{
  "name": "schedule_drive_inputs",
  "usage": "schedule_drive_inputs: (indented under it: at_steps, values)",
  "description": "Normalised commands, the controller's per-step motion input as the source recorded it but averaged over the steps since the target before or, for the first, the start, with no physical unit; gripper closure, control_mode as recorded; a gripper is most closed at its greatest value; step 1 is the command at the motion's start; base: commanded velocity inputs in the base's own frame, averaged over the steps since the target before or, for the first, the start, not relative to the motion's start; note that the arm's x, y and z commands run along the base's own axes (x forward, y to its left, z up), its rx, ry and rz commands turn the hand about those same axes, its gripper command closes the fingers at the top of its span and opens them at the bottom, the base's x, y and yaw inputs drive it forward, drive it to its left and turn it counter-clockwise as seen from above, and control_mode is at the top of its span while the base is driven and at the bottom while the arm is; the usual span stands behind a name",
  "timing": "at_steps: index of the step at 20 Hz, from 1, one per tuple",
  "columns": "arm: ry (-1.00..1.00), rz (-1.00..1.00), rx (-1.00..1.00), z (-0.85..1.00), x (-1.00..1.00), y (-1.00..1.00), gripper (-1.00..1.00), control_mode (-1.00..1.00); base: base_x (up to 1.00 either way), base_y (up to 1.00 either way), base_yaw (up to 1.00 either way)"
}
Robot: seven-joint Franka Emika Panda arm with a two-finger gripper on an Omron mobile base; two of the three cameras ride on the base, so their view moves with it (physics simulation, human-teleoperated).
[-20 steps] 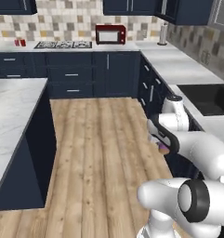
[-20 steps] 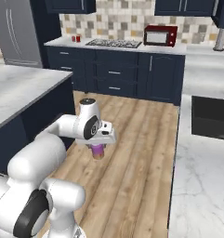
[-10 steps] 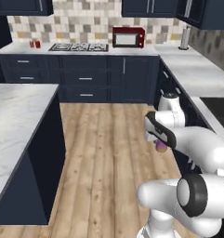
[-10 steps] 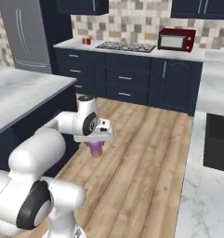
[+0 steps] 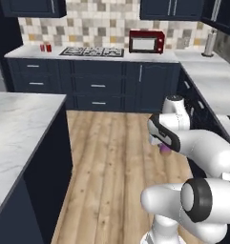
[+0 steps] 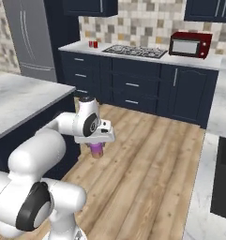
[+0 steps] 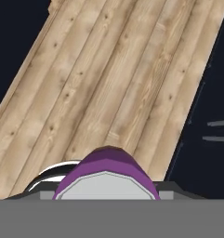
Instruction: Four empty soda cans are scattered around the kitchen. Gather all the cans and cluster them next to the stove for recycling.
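Observation:
My gripper (image 6: 96,144) is shut on a purple-pink soda can (image 6: 96,150) and holds it upright above the wood floor, in the aisle between the island and the right-hand cabinets. From the left base view the gripper (image 5: 163,144) points down with the can (image 5: 165,149) peeking out below it. The can's purple rim and silvery top (image 7: 106,175) sit at the bottom of the hand view. Two red soda cans (image 5: 45,47) stand on the back counter just left of the stove (image 5: 91,51). Both red cans (image 6: 93,44) and the stove (image 6: 134,50) also show in the right base view.
A red microwave (image 5: 146,41) stands right of the stove. The marble island (image 5: 16,128) flanks the aisle on the left, and a counter run with navy cabinets (image 5: 207,81) flanks it on the right. A grey refrigerator (image 6: 30,37) stands at the far left.
The whole picture has shifted, so the base has moved and turned; the stove counter now sits more central. The purple-pink can stays gripped, and the arm's pose is unchanged.

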Motion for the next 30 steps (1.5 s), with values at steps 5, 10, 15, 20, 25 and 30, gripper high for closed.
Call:
schedule_drive_inputs:
  at_steps: [5,10,15,20,25,30]
  values:
    - [0.00,0.00,0.00,0.00,0.00,0.00,1.00,1.00,0.75,-0.01,0.18]
    - [0.00,0.00,0.00,0.00,0.00,0.00,1.00,1.00,0.75,-0.02,0.17]
    - [0.00,0.00,0.00,0.00,0.00,0.00,1.00,1.00,0.75,-0.03,0.16]
    - [0.00,0.00,0.00,0.00,0.00,0.00,1.00,1.00,0.75,-0.02,0.16]
    - [0.00,0.00,0.00,0.00,0.00,0.00,1.00,1.00,0.75,-0.02,0.16]
    - [0.00,0.00,0.00,0.00,0.00,0.00,1.00,1.00,0.75,-0.01,0.16]
